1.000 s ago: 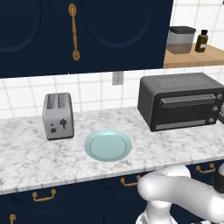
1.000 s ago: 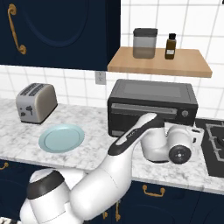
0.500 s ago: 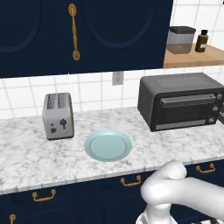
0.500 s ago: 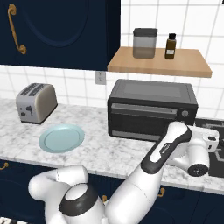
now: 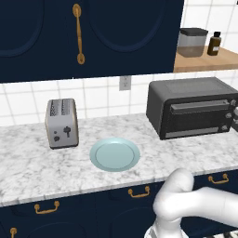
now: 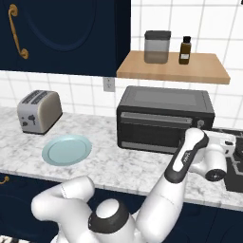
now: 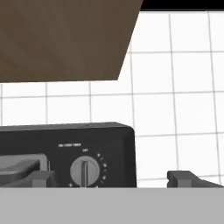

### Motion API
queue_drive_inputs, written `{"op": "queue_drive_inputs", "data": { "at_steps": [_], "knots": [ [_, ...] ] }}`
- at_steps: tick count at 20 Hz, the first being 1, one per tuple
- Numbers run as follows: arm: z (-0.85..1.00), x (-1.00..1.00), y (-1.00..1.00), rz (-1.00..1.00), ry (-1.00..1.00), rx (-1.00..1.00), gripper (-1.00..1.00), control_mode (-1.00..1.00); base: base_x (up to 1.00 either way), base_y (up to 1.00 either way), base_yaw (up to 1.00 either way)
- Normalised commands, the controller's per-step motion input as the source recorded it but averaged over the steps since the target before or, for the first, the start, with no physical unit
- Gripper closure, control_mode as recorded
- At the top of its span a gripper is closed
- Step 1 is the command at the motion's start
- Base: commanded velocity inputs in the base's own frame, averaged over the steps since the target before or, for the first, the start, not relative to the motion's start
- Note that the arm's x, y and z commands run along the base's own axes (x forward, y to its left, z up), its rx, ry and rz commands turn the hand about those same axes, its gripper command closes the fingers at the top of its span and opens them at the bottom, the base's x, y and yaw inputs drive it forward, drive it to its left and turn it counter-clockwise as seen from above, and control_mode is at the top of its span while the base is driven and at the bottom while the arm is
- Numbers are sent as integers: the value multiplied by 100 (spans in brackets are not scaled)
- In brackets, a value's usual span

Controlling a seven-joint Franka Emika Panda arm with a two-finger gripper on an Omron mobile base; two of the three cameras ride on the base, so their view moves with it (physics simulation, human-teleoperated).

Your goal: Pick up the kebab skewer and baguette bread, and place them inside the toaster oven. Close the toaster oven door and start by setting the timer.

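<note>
My tool [image 7: 113, 177] sits with its tips spread wide, holding nothing, right of the oven [image 6: 163, 118], whose door [image 6: 159, 128] is shut on the tabletop [image 6: 118, 166]. In the hand view I see a knob [image 7: 85, 171] between them, its lower edge cut off. The plate [image 5: 114, 155] lies bare.

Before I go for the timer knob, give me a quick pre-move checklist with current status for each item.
1. Toaster oven door closed: ok, it sits flush against the front in both base views.
2. Skewer and bread inside the oven: cannot tell, the window is too dark to see through; the plate holds nothing.
3. Gripper open: ok, fingertips stand wide apart.
4. Timer knob in the hand view: ok, it sits between the fingertips, left of centre.
5. Gripper on the knob: not ok, no contact visible yet.
6. Knob setting: off, pointer straight up at the OFF mark.
</note>
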Motion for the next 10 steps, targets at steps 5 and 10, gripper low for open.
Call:
{"op": "queue_drive_inputs", "data": {
  "at_steps": [5, 10],
  "knots": [
    [0, 28, -19, 0, 0, 0, -100, -100, 0, 0, 0],
    [0, 24, -8, 0, 0, 0, -100, -100, 0, 0, 0]
  ]
}}
